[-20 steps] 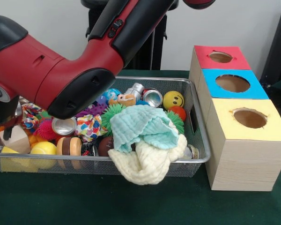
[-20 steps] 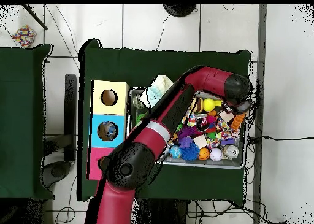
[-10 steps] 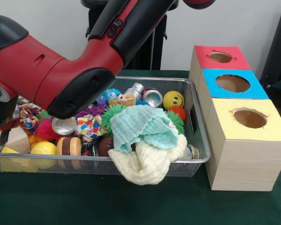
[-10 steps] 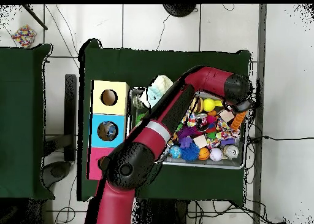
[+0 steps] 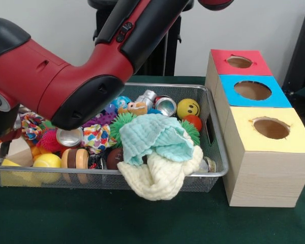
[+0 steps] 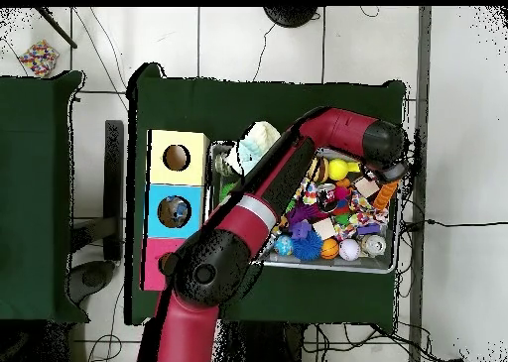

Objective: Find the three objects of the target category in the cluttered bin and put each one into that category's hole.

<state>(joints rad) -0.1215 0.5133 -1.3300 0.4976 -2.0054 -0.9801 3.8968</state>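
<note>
A wire bin (image 5: 213, 127) holds a heap of toys: a yellow smiley ball (image 5: 188, 108), shiny cans (image 5: 165, 105), spiky balls, a yellow ball (image 5: 47, 160) and a wooden block. A teal cloth (image 5: 155, 137) lies on a cream cloth (image 5: 162, 175) that hangs over the front rim. My red arm (image 5: 66, 81) stretches across the bin. My gripper (image 5: 2, 142) is low over the toys at the bin's left end in the front view, mostly cut off by the edge. In the overhead view the gripper (image 6: 382, 180) is hidden under the arm's black end.
Three wooden boxes with round holes stand in a row beside the bin: red top (image 5: 239, 62), blue top (image 5: 252, 90), yellow top (image 5: 271, 128). The blue box's hole (image 6: 175, 211) has something inside it. Green cloth covers the table (image 5: 142, 223).
The arm's end has shifted only very slightly over the bin's end. The toys and the cloths lie as before.
</note>
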